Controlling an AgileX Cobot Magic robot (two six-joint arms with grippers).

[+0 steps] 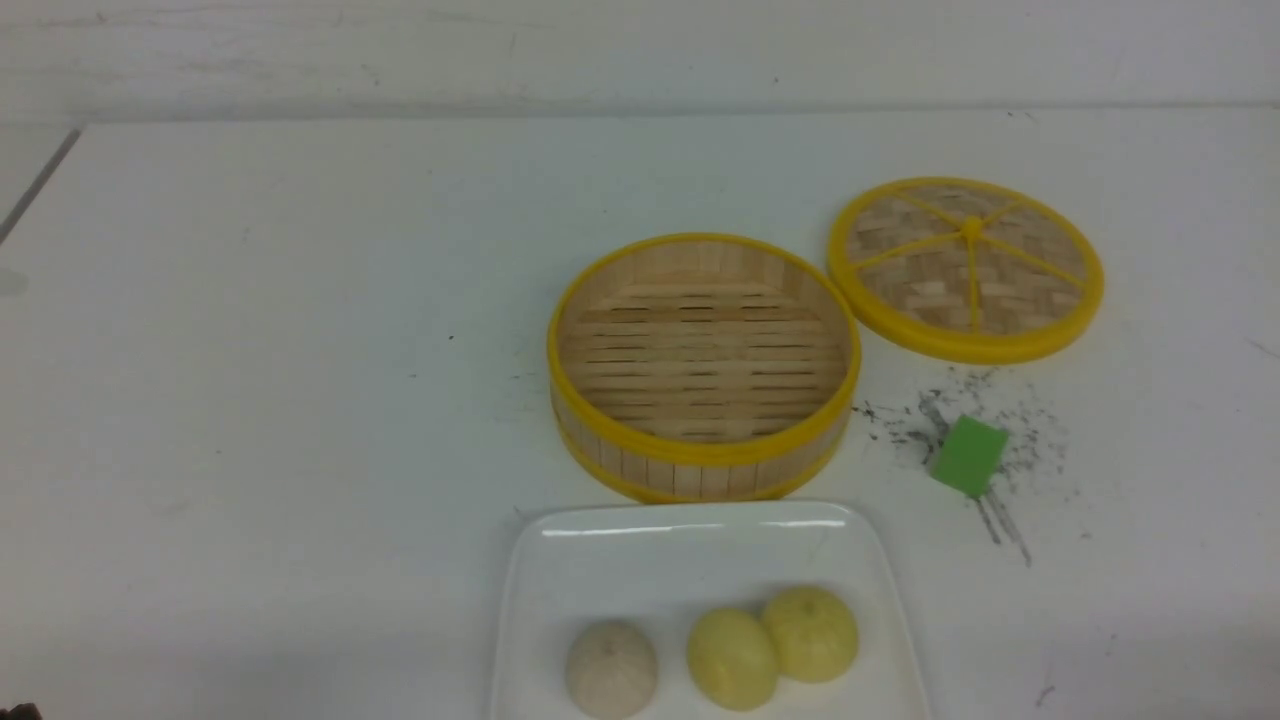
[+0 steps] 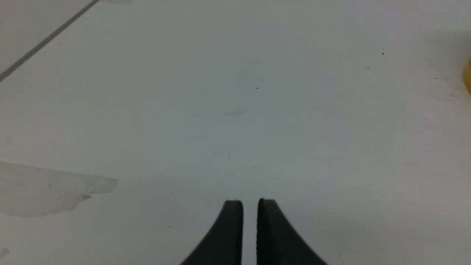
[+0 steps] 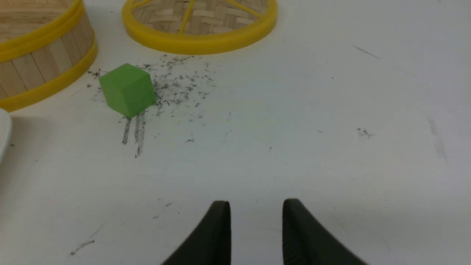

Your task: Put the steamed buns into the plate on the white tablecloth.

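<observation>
Buns are sitting together in the plate, which is lying on the white tablecloth just on the robot's side of the bamboo steamer basket. The beige-white bun is resting toward the plate's left part, apart from the others. The first pale yellow bun is sitting to its right, and the second pale yellow bun is pressing against that one, slightly nearer the steamer. The steamer itself is standing open, showing only its slatted floor. Its woven lid is lying flat on the cloth just right of the steamer and a little beyond it, not quite touching the rim. A green cube is resting right of the steamer, on the near side of the lid, among dark scribbled smudges.

Neither arm is showing in the front view. In the left wrist view, the left gripper is hovering over bare cloth, its jaws drawn nearly together with only a thin slit between them and nothing caught there; a sliver of yellow is showing at that picture's edge. In the right wrist view, the right gripper is hanging over speckled cloth, well apart from the steamer, its jaws standing narrowly parted and gripping nothing.
</observation>
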